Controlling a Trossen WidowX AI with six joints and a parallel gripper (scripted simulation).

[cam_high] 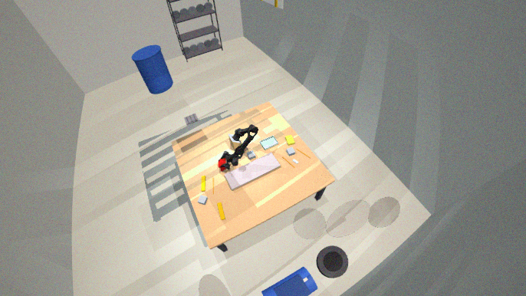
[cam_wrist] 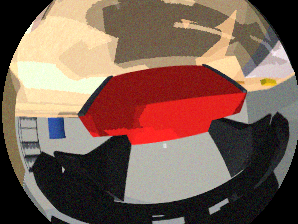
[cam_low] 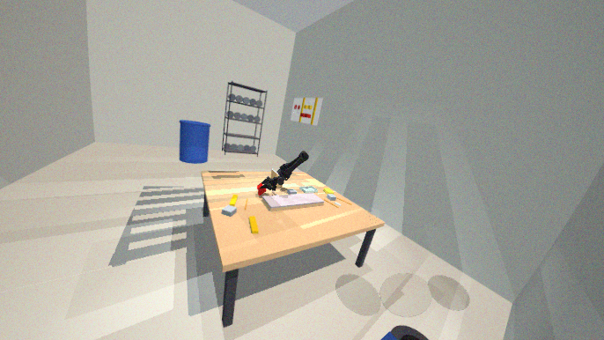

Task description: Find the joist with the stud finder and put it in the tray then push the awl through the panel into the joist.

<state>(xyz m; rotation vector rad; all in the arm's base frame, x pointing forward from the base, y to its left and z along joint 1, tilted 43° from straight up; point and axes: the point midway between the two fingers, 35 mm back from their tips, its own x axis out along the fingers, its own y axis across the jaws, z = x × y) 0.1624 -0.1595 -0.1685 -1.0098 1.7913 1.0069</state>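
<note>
My gripper (cam_high: 225, 165) (cam_low: 264, 188) (cam_wrist: 169, 123) is shut on the stud finder. The stud finder (cam_high: 221, 164) (cam_low: 261, 189) (cam_wrist: 165, 85) is a wide red block with dark edges, held across both black fingers. It is just beyond the left end of the panel, seemingly a little above the table; the exact gap cannot be told. The floor panel (cam_high: 254, 172) (cam_low: 294, 201) is a long pale pinkish board lying flat on the table. No hole can be made out in it. I cannot tell the tray or the awl for certain among the small items.
Yellow bars (cam_high: 203, 183) (cam_high: 221, 211) and a grey block (cam_high: 202, 199) lie left of the panel. A pale teal pad-like item (cam_high: 269, 143), a yellow block (cam_high: 290, 139), grey blocks (cam_high: 251, 155) (cam_high: 290, 151) and thin orange sticks (cam_high: 288, 162) (cam_high: 303, 153) lie behind and right.
</note>
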